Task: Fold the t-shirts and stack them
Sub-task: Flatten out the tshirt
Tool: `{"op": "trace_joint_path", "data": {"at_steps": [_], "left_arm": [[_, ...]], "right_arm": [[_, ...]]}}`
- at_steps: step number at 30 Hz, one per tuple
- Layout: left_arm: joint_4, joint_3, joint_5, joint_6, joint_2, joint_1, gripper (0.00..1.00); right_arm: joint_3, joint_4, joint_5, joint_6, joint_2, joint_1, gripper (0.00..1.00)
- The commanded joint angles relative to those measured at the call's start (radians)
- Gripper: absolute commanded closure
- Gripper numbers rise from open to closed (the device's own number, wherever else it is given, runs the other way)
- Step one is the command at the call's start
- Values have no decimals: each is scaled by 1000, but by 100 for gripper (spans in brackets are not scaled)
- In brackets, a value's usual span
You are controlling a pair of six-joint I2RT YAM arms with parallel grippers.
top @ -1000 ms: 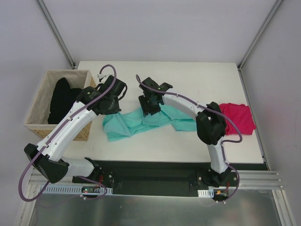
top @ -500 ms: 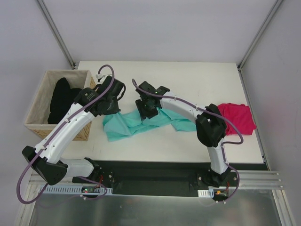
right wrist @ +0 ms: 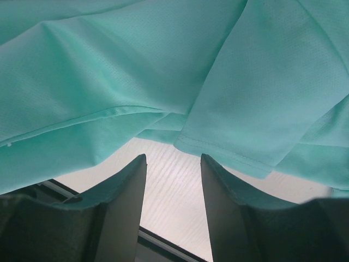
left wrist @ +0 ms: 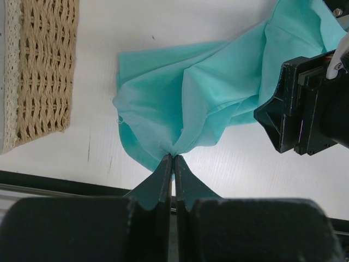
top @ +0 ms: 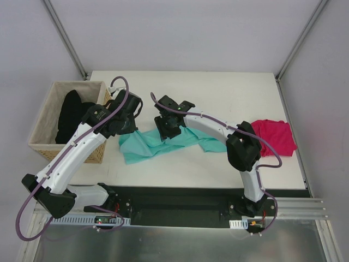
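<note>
Left gripper [left wrist: 173, 159] clamped on teal shirt [left wrist: 207, 93] fold. Right gripper [right wrist: 173, 161] jaws apart, empty; I see hem just ahead of its tips. Teal shirt bunched mid-table, long axis left-right. Pink shirt [top: 275, 136] at right edge.

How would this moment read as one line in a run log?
left claw: shut on green shirt | right claw: open, at its hem | pink shirt: lying apart, far right

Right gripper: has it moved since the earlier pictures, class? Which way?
Yes. The right gripper has shifted left above the teal t-shirt, toward the wicker basket.
</note>
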Motion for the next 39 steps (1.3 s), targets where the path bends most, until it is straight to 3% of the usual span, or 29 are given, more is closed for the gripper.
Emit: {"op": "trace_joint_path", "data": {"at_steps": [1,19,39], "left_arm": [[-3,-20,-3,-11,-39,12,100],[-13,-17,-5,-17,-47,16,100],[-12,-16,-2,-25,-29,22,100]], "right_arm": [[24,-17,-8,25,19,6,53],[108,-43,-3,3,103,2,53],[56,-76,32,-6,88,-17,61]]}}
